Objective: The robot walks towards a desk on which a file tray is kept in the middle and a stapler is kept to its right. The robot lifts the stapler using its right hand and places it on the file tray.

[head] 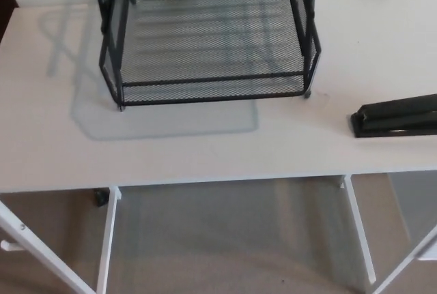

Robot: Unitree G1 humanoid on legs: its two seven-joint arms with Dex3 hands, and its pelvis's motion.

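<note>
A black wire-mesh file tray (pixel 205 89) stands on the white desk (pixel 205 151), filling the upper middle of the head view. Its upper tier is cut off by the top edge. A long black stapler (pixel 396 116) lies flat on the desk to the right of the tray, near the front edge, and runs out of the picture at the right. Neither of my hands shows in this view.
The desk's front edge (pixel 205 179) crosses the picture below the middle. White desk legs (pixel 107 239) and a beige carpet (pixel 232 239) show beneath it. A small dark caster (pixel 101 197) sits under the desk at the left.
</note>
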